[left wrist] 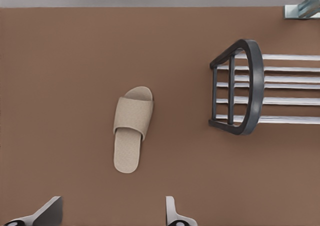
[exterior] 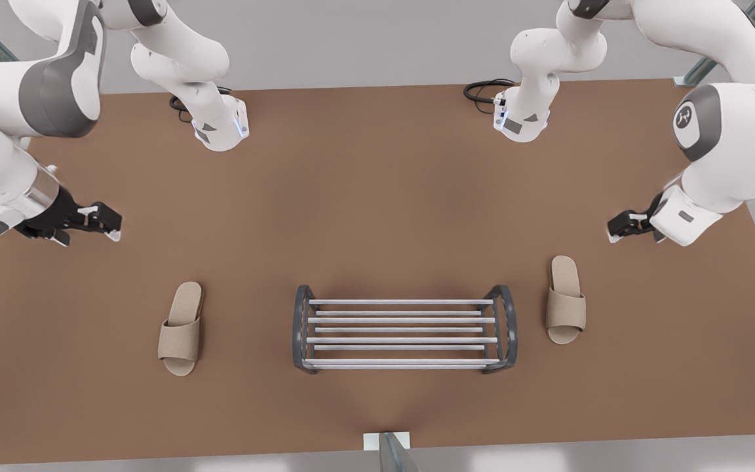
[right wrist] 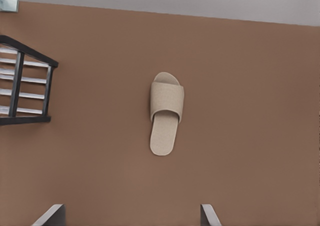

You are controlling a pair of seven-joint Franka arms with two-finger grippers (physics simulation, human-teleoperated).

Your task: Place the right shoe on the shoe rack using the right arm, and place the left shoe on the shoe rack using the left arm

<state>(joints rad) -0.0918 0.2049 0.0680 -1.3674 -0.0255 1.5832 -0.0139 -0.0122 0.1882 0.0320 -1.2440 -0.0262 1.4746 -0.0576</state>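
- left tool [exterior: 110, 226] gapes wide, empty; left shoe [exterior: 181, 328] lies at its 5 o'clock, apart.
- right tool [exterior: 617, 231] spread, empty; right shoe [exterior: 565, 299] at its 7 o'clock.
- rack [exterior: 405, 330] stands between the shoes on the tabletop [exterior: 377, 196].

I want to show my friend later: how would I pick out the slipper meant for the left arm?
Start at the low rack of silver bars with dark grey arched ends in the middle of the brown table. The beige open-toe slipper lies apart from it on the front view's left; its twin lies on the other side.
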